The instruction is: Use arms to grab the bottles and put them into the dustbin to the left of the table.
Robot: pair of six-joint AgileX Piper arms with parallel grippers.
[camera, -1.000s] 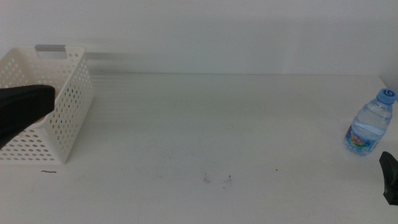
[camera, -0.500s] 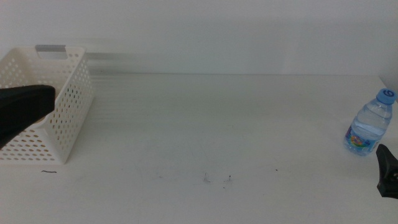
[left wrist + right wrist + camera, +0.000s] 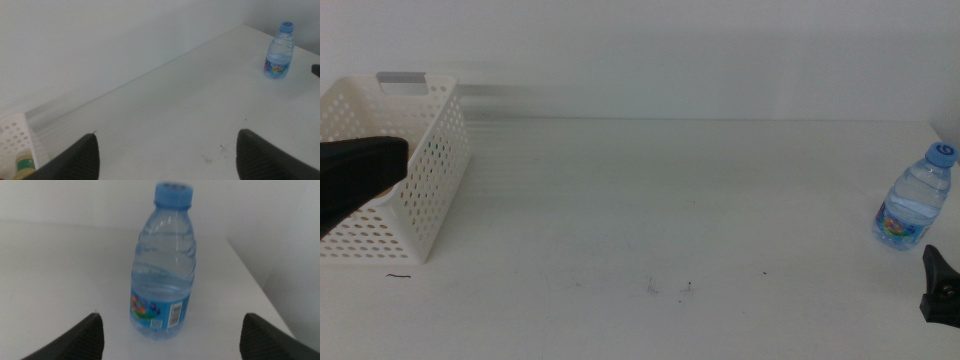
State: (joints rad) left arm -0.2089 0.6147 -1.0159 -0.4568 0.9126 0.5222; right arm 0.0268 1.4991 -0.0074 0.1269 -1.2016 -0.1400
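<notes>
The clear blue-capped water bottle [image 3: 915,203] stands upright near the table's right edge. It also shows in the right wrist view [image 3: 162,270] and the left wrist view [image 3: 278,50]. My right gripper [image 3: 940,285] is just in front of it, and its jaws [image 3: 171,332] are open and empty with the bottle between and beyond them. My left arm [image 3: 355,172] hovers over the white dustbin [image 3: 425,170] at the far left. Its gripper [image 3: 167,160] is open and empty. Part of the yellow tea bottle [image 3: 22,165] lies inside the dustbin [image 3: 12,137]. The red can is out of view.
The white table [image 3: 650,200] carries only a few dark specks [image 3: 670,288] near the front middle. The table's right edge runs close behind the water bottle. A plain white wall backs the table.
My right gripper has edged slightly left, staying just in front of the water bottle. The left arm, bottle and dustbin have not moved.
</notes>
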